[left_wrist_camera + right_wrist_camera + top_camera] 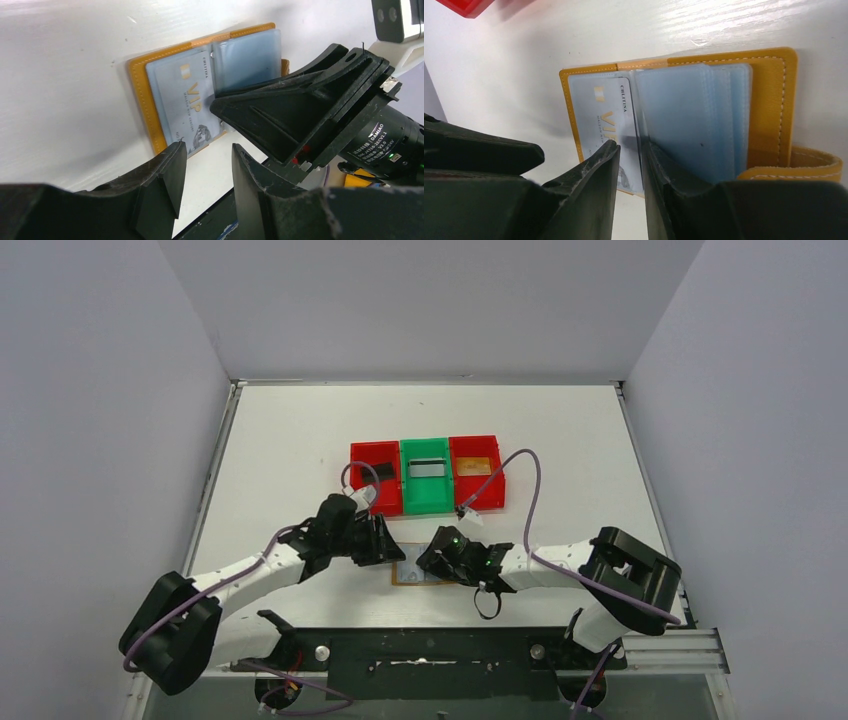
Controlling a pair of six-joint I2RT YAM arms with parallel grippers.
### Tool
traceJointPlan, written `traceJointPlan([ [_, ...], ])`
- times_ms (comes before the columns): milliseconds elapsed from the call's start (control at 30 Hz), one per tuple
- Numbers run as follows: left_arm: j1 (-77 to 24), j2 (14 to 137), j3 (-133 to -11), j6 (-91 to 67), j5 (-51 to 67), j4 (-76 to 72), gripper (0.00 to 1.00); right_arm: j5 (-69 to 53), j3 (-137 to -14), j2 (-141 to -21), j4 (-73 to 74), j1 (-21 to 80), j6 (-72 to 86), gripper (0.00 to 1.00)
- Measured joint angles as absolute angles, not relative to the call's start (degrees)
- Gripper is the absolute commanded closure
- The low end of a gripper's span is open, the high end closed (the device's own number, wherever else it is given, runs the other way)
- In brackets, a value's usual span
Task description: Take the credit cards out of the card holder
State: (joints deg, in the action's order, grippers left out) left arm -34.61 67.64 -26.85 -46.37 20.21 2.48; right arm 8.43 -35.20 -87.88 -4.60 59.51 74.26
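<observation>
Jaws on my right gripper [630,146] stand a narrow slit apart at the fold of the open card holder [774,100]. I cannot tell whether they pinch a sleeve. My left gripper [208,147] is parted, holding nothing, at the holder's left edge. A pale VIP card [606,120] sits in the holder's left pocket. Beyond it are three joined bins: the left red bin [358,480] has a dark card, the green bin [427,502] a silvery one, the right red bin [494,485] a tan one. Both arms reach low and angle inward, meeting over the holder at the table's [300,440] near middle.
</observation>
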Motion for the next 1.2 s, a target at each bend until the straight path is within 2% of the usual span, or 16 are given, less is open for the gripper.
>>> traceJointPlan([
  [300,-38.5,74.9,-30.0,-45.6,19.0,2.3,0.66,8.0,-34.2,-87.9,-6.6,59.2,75.3,0.75],
  [633,-41.4,79.1,-30.8,-44.3,11.1,3.5,0.67,8.0,-34.2,-87.9,-6.8,59.2,75.4,0.72],
  [1200,-41.9,78.3,-29.8,-44.5,8.5,3.6,0.85,5.8,-31.0,-87.8,-13.1,58.0,74.9,0.84],
])
